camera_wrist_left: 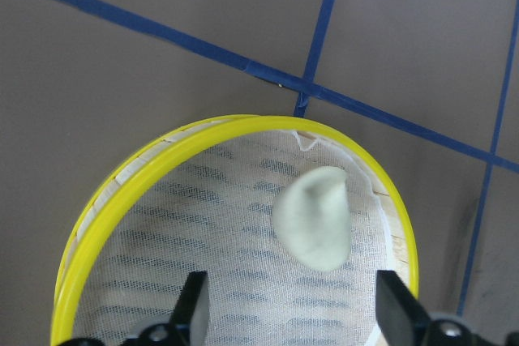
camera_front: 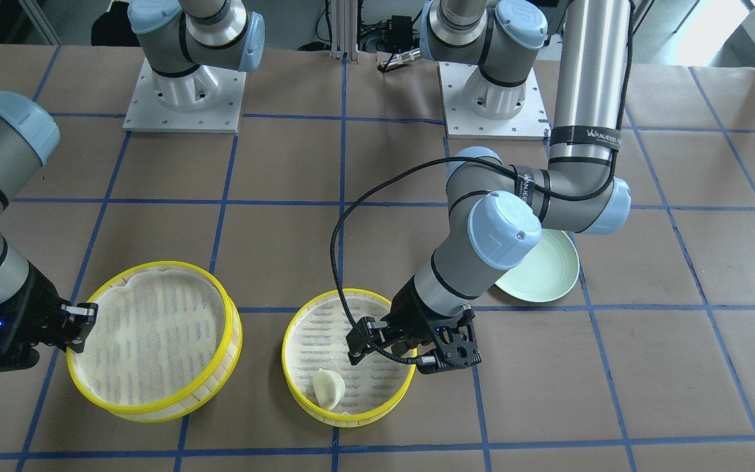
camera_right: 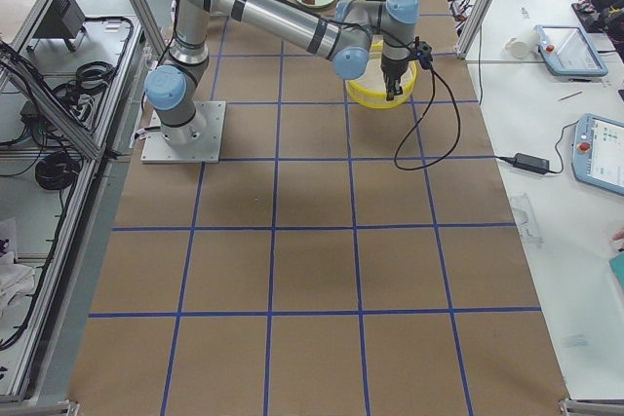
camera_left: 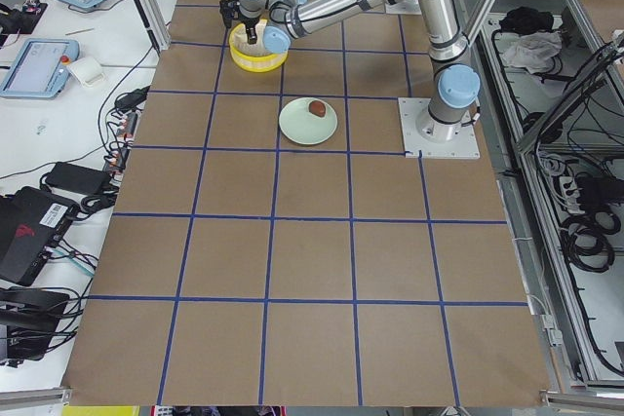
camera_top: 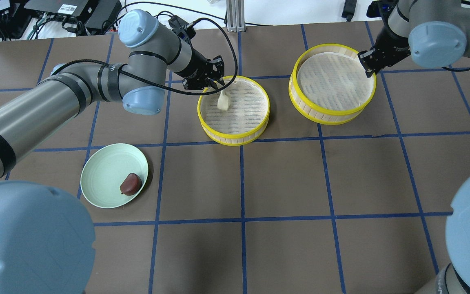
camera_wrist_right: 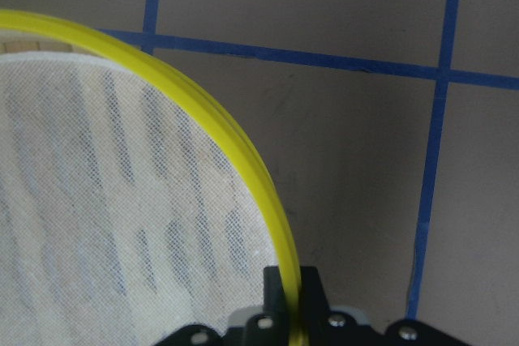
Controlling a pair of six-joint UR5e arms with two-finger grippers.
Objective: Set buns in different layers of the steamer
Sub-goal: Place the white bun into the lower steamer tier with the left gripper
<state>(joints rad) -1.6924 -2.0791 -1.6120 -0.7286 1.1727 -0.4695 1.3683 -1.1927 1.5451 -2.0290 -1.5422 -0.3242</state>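
Front-facing view: the left pincer [camera_front: 387, 359] hangs spread over the first layer [camera_front: 285, 364]. The cream bun [camera_front: 329, 389] lies free on the mesh just past its tips. A straight lift would likely spare the gauzy liner from snagging.

Overhead: the brown bun [camera_top: 131, 184], glossy and rounded, sits on the smooth plate [camera_top: 100, 171], well apart from that pincer.

Right wrist: the right pincer [camera_wrist_right: 292, 313] pinches the thin, hard yellow rim of the second layer [camera_wrist_right: 243, 160].
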